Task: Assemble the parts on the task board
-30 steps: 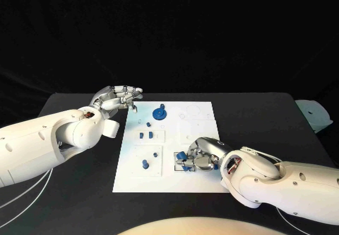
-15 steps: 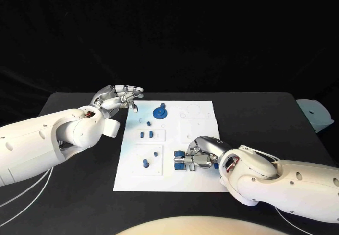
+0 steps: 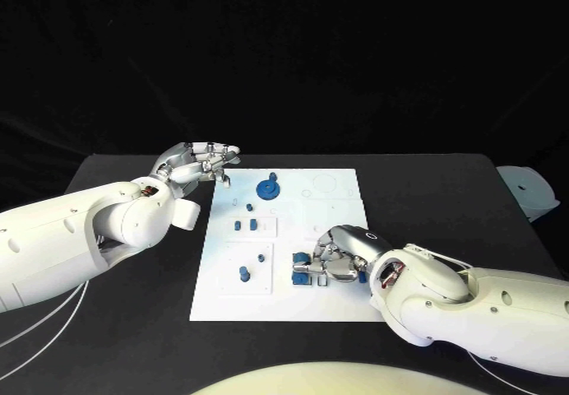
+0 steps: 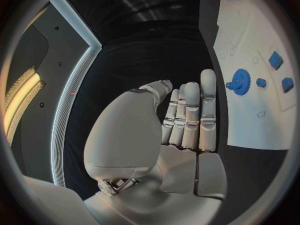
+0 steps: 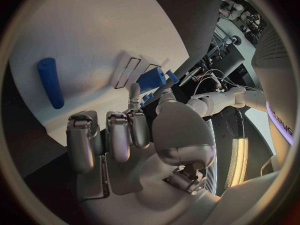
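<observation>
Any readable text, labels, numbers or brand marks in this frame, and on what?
None can be read.
The task board carries only faint outline drawings, no legible lettering.
The blue parts, such as the gear, show no markings.
The right robot hand and left robot hand bear no readable label.

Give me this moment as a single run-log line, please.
left hand: empty, beside task board | right hand: fingers at blue parts on board, grip unclear
</observation>
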Action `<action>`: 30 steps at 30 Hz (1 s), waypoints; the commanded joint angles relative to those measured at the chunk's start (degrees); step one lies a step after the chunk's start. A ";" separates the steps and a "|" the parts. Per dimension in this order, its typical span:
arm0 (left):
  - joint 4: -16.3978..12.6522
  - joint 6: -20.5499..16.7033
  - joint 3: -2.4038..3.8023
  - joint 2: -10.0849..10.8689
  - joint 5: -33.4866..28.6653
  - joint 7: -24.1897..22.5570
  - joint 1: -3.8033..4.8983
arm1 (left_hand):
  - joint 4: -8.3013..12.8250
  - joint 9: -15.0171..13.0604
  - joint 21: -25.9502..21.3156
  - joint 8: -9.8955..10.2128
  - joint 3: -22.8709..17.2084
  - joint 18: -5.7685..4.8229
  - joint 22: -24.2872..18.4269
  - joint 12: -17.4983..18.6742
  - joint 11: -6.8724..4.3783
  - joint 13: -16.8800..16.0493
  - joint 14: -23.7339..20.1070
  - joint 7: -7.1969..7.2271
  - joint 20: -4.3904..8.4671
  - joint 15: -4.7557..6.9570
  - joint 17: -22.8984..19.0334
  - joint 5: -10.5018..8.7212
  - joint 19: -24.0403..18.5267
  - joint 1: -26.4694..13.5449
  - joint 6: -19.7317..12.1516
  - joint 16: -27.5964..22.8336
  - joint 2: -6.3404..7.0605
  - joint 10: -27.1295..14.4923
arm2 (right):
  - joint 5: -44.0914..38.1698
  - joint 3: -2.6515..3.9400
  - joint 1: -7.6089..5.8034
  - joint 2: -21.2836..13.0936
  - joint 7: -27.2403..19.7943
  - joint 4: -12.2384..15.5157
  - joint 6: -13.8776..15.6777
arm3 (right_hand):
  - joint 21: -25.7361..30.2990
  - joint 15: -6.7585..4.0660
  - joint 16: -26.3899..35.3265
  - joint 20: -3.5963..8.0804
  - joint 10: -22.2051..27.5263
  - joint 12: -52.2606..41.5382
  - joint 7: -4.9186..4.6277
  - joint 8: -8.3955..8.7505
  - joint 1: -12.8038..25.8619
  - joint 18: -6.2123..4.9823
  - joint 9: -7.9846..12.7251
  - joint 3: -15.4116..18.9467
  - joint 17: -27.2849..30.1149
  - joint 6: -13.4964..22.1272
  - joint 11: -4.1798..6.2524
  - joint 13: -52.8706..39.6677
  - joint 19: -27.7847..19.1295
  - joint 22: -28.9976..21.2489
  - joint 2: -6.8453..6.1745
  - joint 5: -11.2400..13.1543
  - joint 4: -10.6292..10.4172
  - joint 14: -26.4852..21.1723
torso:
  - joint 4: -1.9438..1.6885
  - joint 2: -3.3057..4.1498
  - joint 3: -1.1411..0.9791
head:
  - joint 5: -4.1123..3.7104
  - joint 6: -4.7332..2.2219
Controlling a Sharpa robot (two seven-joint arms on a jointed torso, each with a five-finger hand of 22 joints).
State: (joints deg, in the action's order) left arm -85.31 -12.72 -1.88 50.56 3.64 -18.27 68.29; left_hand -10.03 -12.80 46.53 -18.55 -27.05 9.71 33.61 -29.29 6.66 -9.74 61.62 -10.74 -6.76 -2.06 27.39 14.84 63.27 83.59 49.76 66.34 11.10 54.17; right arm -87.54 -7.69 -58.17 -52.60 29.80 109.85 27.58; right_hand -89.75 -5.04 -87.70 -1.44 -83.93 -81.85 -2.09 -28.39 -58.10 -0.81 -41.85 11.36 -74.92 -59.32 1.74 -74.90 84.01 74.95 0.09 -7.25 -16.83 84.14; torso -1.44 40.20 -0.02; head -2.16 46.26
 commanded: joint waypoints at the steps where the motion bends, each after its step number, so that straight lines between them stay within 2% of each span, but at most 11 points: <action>1: -0.13 1.01 0.04 0.00 -0.24 -0.19 0.03 | -0.09 -0.06 -0.32 -0.16 -0.30 0.89 -0.06 -0.35 -0.01 -0.05 -0.34 -0.02 -0.21 -0.08 -0.07 0.21 -0.01 -0.11 -0.35 -0.26 -0.35 -0.28 | -0.88 0.00 0.05 -0.62 -1.90 1.00 1.88 | -0.25 -0.47 -0.39 0.57 -2.81 -0.78 0.26 -0.39 -3.00 0.81 -0.04 -0.06 -8.71 0.11 0.42 -9.85 5.99 15.05 0.71 -1.74 0.13 4.74 | 0.03 -0.01 -0.04 | -0.03 -0.03; 6: -0.12 1.05 0.04 0.01 -0.24 -0.16 0.03 | -0.09 -0.06 -0.32 -0.16 -0.30 0.89 -0.06 -0.35 -0.01 -0.05 -0.34 -0.02 -0.21 -0.08 -0.07 0.21 -0.01 -0.11 -0.35 -0.26 -0.35 -0.28 | -0.75 0.00 0.05 -1.17 -2.47 1.75 0.54 | -0.25 -0.57 -0.52 0.69 -3.02 -1.17 0.37 -0.45 -9.54 0.81 0.19 1.01 -9.11 0.22 0.52 -10.22 5.99 15.05 0.51 -1.85 0.39 4.80 | 0.12 -0.02 0.03 | -0.04 -0.05; 10: -0.12 1.08 0.04 -0.03 -0.24 -0.16 0.03 | -0.09 -0.06 -0.32 -0.16 -0.30 0.89 -0.06 -0.35 -0.01 -0.05 -0.34 -0.02 -0.21 -0.08 -0.07 0.21 -0.01 -0.11 -0.35 -0.26 -0.35 -0.28 | -0.92 0.00 0.05 -1.08 -2.30 1.38 -0.97 | -0.25 -0.61 -0.56 0.72 -3.11 -1.35 0.43 -0.47 -11.95 0.81 0.35 1.47 -9.25 0.15 0.57 -10.38 5.99 15.05 0.76 -1.90 0.44 4.82 | 0.03 -0.02 0.01 | -0.08 -0.07; 20: -0.09 1.03 0.04 -0.05 -0.24 -0.12 0.03 | -0.10 -0.06 -0.34 -0.18 -0.37 0.87 -0.08 -0.42 0.02 -0.07 -0.34 -0.05 -0.21 -0.11 -0.10 0.16 0.01 -0.29 -0.41 -0.25 -0.34 -0.35 | -1.27 0.00 0.05 0.11 -1.74 0.21 -3.10 | -0.25 -0.63 -0.56 0.74 -3.11 -1.32 0.44 -0.42 -13.57 0.81 0.50 1.79 -9.26 0.14 0.60 -10.39 5.99 15.05 1.01 -1.99 0.47 4.82 | -0.08 0.04 0.04 | -0.12 -0.03; 30: 0.01 1.05 0.03 -0.05 -0.28 -0.06 0.03 | -0.72 -0.12 -0.57 -0.34 -0.24 0.84 -0.22 -0.72 0.08 -0.13 -0.29 -0.06 -0.34 -0.24 -0.16 -0.09 0.05 -1.54 -0.55 -0.13 -0.39 -0.55 | -1.82 0.00 0.04 -0.31 -2.09 0.11 -2.48 | -0.25 -0.67 -0.58 0.77 -3.24 -1.57 0.50 -0.33 -15.69 0.81 0.73 1.99 -9.33 0.06 0.64 -10.60 5.99 15.05 1.70 -2.60 0.50 4.83 | 0.03 0.00 0.05 | -0.25 -0.22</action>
State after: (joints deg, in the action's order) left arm -85.22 -12.59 -1.88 50.61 3.63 -18.10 68.28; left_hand -10.44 -12.87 46.09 -18.55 -27.12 9.71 33.45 -29.78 6.87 -9.82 61.63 -10.94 -6.76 -2.06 27.28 14.84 63.27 82.44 49.56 66.34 10.73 53.96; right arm -88.31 -7.68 -58.18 -52.85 28.12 109.83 25.85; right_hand -89.75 -5.23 -88.03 -1.03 -84.11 -83.60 -1.89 -28.59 -73.11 -0.82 -41.18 13.04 -74.90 -59.11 1.91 -75.19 84.01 74.92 1.58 -9.66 -16.44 83.92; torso -1.47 40.23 0.05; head -2.40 46.10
